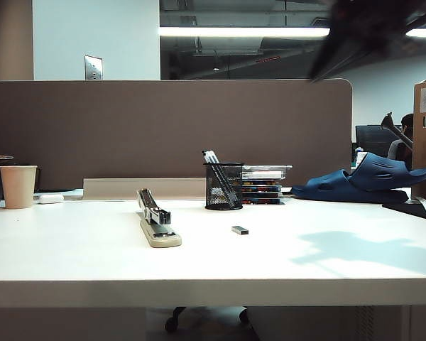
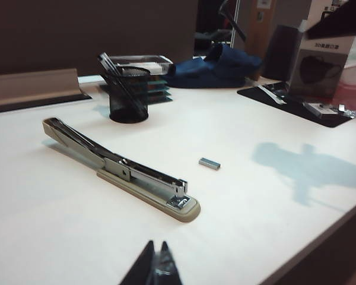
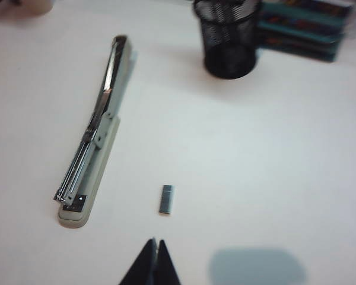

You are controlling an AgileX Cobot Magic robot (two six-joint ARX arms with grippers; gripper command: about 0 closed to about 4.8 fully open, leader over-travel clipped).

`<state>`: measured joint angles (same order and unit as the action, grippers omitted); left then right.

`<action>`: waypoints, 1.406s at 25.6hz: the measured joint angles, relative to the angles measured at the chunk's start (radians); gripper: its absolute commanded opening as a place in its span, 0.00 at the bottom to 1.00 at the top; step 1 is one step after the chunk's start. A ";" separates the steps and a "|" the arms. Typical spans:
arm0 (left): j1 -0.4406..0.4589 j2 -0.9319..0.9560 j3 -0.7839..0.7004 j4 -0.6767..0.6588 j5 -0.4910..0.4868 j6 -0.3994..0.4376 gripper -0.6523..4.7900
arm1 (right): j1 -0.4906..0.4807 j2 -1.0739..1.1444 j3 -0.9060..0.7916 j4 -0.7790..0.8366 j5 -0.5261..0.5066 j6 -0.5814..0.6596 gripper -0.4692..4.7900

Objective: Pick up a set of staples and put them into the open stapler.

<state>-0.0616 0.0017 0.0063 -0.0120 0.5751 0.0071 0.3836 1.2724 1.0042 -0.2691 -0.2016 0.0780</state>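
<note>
Over the table (image 1: 71, 256), both closed tools (image 2: 155, 264) (image 3: 155, 261) hover.

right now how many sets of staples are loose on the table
1. The set of staples lies alone on the white table, apart from the stapler, toward the blue sandals' side. More may be hidden inside the stapler.

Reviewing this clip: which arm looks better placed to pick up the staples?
Right, probably. The right gripper, shut, hangs above the table close to the set of staples. The left gripper, also shut, sits near the table edge, with the stapler lying between it and the staples.
</note>
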 measured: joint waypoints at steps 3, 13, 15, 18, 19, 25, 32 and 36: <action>0.000 0.000 0.000 -0.006 0.000 0.000 0.11 | 0.049 0.121 0.049 0.005 0.000 0.000 0.19; 0.000 0.000 0.000 -0.008 0.000 0.000 0.11 | 0.126 0.477 0.221 0.001 0.122 0.000 0.50; 0.000 0.000 0.000 -0.008 0.000 0.000 0.11 | 0.146 0.540 0.262 0.006 0.172 0.000 0.51; 0.000 0.000 0.000 -0.010 0.000 0.000 0.11 | 0.160 0.626 0.314 0.010 0.206 0.017 0.61; 0.000 0.000 0.000 -0.011 0.000 0.000 0.11 | 0.162 0.637 0.319 0.010 0.221 0.022 0.61; 0.000 0.000 0.000 -0.025 0.000 0.000 0.11 | 0.164 0.682 0.325 0.002 0.270 0.047 0.61; 0.000 0.000 0.000 -0.027 0.000 0.000 0.11 | 0.166 0.716 0.325 0.003 0.270 0.051 0.61; 0.000 0.000 0.000 -0.027 0.000 0.000 0.11 | 0.166 0.721 0.325 0.015 0.270 0.070 0.61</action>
<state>-0.0616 0.0017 0.0063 -0.0387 0.5751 0.0071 0.5499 1.9938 1.3293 -0.2543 0.0685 0.1478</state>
